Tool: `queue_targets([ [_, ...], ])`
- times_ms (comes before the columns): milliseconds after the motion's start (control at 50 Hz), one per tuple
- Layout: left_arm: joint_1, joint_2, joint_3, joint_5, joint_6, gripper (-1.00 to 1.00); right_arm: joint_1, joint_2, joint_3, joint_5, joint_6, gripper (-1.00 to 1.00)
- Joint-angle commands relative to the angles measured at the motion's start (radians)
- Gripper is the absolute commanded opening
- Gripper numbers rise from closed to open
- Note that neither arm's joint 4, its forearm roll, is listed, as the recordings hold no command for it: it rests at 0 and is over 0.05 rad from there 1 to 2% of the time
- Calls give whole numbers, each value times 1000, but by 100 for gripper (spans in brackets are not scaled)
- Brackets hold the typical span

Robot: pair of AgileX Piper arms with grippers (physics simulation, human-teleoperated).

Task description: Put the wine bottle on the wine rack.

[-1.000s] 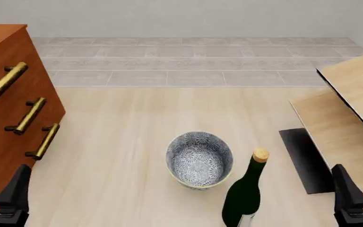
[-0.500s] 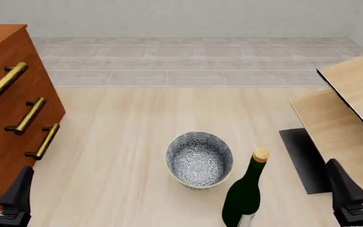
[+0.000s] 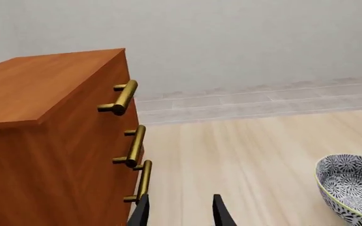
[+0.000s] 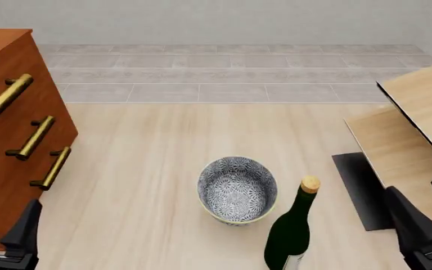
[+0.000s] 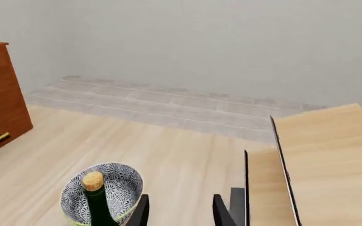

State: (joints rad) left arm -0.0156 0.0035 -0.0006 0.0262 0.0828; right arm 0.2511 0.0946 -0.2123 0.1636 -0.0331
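The wine bottle [image 4: 291, 232], dark green with a tan cork, stands upright at the table's near edge, just right of the patterned bowl [image 4: 237, 188]. The right wrist view shows the bottle [image 5: 99, 205] in front of the bowl [image 5: 123, 181]. The pale-wood wine rack [image 4: 407, 143] with its black base [image 4: 360, 188] stands at the right, also seen as the rack [image 5: 319, 160]. My right gripper [image 4: 428, 212] is open, low at the right beside the rack and apart from the bottle; its fingers [image 5: 223, 214] hold nothing. My left gripper [image 4: 2, 226] is open at the near left, its fingers [image 3: 222, 214] empty.
A reddish-brown drawer cabinet [image 4: 9, 129] with brass handles [image 4: 36, 136] fills the left side, close to my left gripper; the cabinet [image 3: 49, 141] also shows in the left wrist view. Bare light-wood tabletop [image 4: 201, 129] runs back to a grey tiled strip.
My right gripper has edged left and forward, bringing its second finger into view. The left gripper has shifted slightly right and down. Bottle, bowl and rack have not moved.
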Motion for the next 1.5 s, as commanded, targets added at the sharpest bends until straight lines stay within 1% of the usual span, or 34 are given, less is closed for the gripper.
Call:
queue_targets([
  [20, 4, 0, 0, 1, 3, 100, 57, -4, -56, 58, 2, 100],
  [140, 8, -3, 0, -1, 8, 100, 85, 3, -82, 71, -3, 100],
  [180, 9, -3, 0, -2, 10, 100, 111, 13, -85, 69, -7, 100],
  [300, 5, -2, 0, -4, 9, 100, 126, 7, -105, 95, -12, 100],
  [420, 2, 1, 0, -5, 11, 100, 164, 3, -121, 118, -3, 100],
  [460, 2, 1, 0, -4, 12, 100, 173, 6, -126, 125, -9, 100],
  [500, 2, 1, 0, -4, 13, 100, 196, 12, -132, 127, -2, 100],
  [520, 2, 1, 0, -5, 13, 100, 206, 17, -133, 127, -7, 100],
  [580, 2, 1, 0, -5, 16, 100, 221, 20, -135, 129, 3, 100],
  [640, 3, 0, 0, -12, 21, 100, 241, 35, -126, 117, 0, 100],
  [680, 5, 1, 0, -10, 17, 100, 263, 47, -123, 108, 8, 100],
  [780, 5, 3, 0, -11, 19, 100, 289, 61, -130, 103, 13, 100],
  [840, 4, 3, 0, -11, 18, 100, 296, 80, -126, 90, 3, 100],
  [920, 5, 2, 0, -9, 16, 100, 334, 112, -125, 75, 2, 100],
  [960, 6, 2, 0, -8, 19, 100, 337, 115, -127, 70, 12, 100],
  [1000, 6, 2, 0, -9, 16, 100, 354, 131, -120, 56, 2, 100],
  [1040, 6, 2, 0, -9, 18, 100, 370, 141, -116, 48, 10, 100],
  [1240, 8, -1, 0, -7, 18, 100, 379, 170, -109, 15, 5, 100],
  [1260, 9, -1, 0, -7, 17, 100, 389, 182, -105, 4, -7, 100],
  [1340, 8, -1, 0, -4, 15, 100, 386, 198, -95, -23, -18, 100],
  [1500, 11, -2, 0, -2, 17, 100, 411, 236, -85, -74, -8, 100],
])
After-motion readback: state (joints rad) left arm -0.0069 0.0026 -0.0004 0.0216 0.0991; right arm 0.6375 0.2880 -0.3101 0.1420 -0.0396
